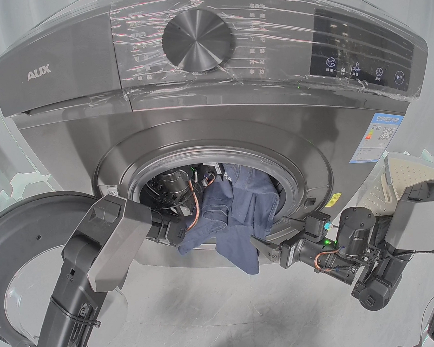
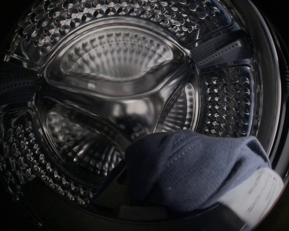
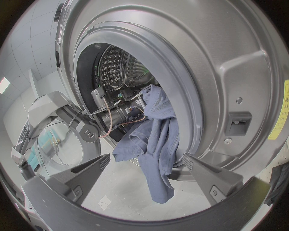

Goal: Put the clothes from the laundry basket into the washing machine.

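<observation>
The garment [image 1: 238, 214] is hanging lengthwise downward from the washing machine [image 1: 292, 143], just beyond the right gripper [image 3: 145, 157], fingers spreading wide, empty; left gripper [image 1: 211, 171] inside, hold unclear.

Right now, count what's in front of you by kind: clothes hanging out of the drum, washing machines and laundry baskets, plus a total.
blue garment hanging out of the drum opening: 1
washing machine: 1
laundry basket: 1
Total: 3
</observation>
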Controlling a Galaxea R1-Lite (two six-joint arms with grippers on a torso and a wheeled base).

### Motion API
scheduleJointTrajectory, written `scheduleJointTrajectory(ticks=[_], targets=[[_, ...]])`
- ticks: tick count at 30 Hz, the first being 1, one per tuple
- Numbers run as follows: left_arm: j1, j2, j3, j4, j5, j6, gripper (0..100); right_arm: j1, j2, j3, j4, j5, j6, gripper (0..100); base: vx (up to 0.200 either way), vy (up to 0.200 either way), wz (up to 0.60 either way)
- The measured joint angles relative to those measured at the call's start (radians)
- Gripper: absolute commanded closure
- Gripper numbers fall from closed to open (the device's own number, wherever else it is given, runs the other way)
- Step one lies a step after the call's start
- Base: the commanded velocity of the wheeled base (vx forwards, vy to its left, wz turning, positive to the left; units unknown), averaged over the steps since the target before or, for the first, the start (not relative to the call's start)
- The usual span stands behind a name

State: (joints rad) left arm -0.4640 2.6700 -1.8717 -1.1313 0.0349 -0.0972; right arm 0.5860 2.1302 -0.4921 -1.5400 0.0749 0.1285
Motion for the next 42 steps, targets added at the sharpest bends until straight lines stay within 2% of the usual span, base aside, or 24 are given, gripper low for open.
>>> scheduleJointTrajectory(ticks=[3, 4, 8, 14, 20, 25, 30, 34, 42], targets=[[0.006, 0.034, -0.079, 0.056, 0.028, -0.013, 100, 0.0, 0.0, 0.001, 0.001, 0.0, 0.0, 0, 0.0, 0.0, 0.0], [0.009, 0.043, -0.091, 0.067, 0.036, -0.02, 0, 0.001, 0.0, 0.001, 0.001, 0.001, 0.0, 0, 0.0, 0.0, 0.0], [0.016, 0.063, -0.12, 0.072, 0.043, -0.043, 0, 0.001, 0.0, 0.001, 0.001, 0.001, 0.0, 0, 0.0, 0.0, 0.0], [0.02, 0.046, -0.087, 0.084, 0.039, -0.052, 0, 0.001, 0.001, 0.001, 0.002, 0.001, 0.0, 0, 0.0, 0.0, 0.0], [0.017, -0.04, 0.113, 0.137, 0.004, -0.063, 0, 0.0, 0.001, 0.001, 0.002, 0.001, 0.0, 0, 0.0, 0.0, 0.0], [0.011, -0.148, 0.303, 0.204, -0.05, -0.066, 0, -0.001, 0.001, 0.001, 0.002, 0.001, 0.0, 0, 0.0, 0.0, 0.0], [-0.001, -0.243, 0.456, 0.247, -0.108, -0.056, 0, 0.0, 0.0, 0.0, 0.002, 0.001, 0.0, 0, 0.0, 0.0, 0.0], [-0.024, -0.281, 0.538, 0.254, -0.15, -0.031, 0, 0.0, 0.0, 0.0, 0.002, 0.001, 0.0, 0, 0.0, 0.0, 0.0], [-0.086, -0.284, 0.581, 0.246, -0.168, -0.016, 0, 0.001, 0.0, 0.001, 0.002, 0.001, 0.0, 0, 0.0, 0.0, 0.0]])
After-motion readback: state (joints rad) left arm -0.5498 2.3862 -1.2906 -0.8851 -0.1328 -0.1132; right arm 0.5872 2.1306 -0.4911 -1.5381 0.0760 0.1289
